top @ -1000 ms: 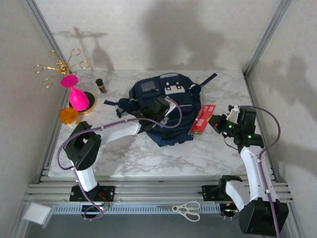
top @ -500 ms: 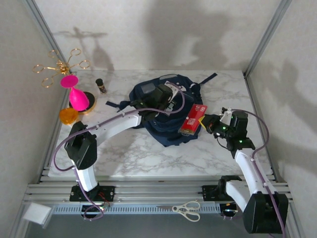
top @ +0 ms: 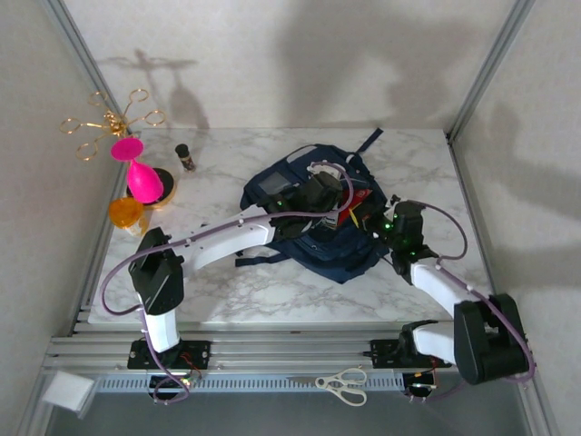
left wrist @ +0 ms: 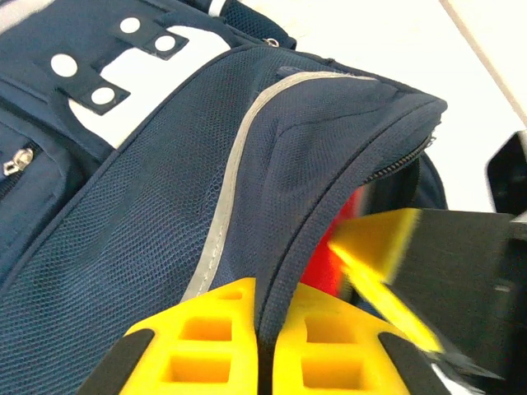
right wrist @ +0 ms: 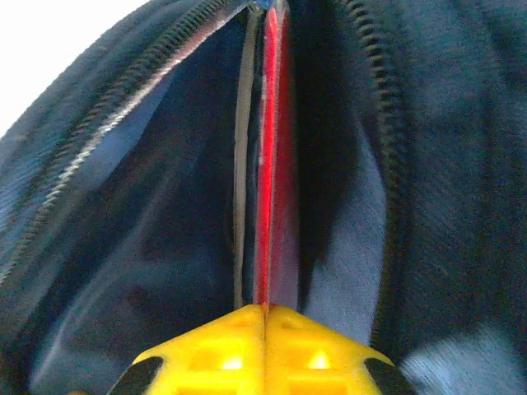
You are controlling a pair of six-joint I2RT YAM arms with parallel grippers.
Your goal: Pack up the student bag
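The student bag (top: 338, 260) lies mid-table, navy with grey-white patches, its main zip gaping. My left gripper (top: 338, 205) is shut on the navy zip edge (left wrist: 276, 288) of the opening and holds it up. The grey stripe (left wrist: 226, 197) runs along the bag's mesh panel. My right gripper (top: 369, 214) is shut on a thin flat red packet (right wrist: 272, 189), which stands edge-on inside the opening between the zip teeth (right wrist: 375, 99). The red packet (left wrist: 331, 265) also shows under the lifted edge in the left wrist view, beside the right gripper's yellow finger (left wrist: 383, 239).
At the table's left stand a pink vase (top: 138, 173), an orange cup (top: 125, 212), a small dark bottle (top: 185, 156) and a gold wire stand (top: 109, 118). Scissors (top: 343, 382) lie on the front rail. A bag strap (top: 368, 143) trails toward the back.
My right gripper carried the red packet left from beside the bag into its opening. My left gripper closed on the zip edge and moved right, dragging the bag with it.
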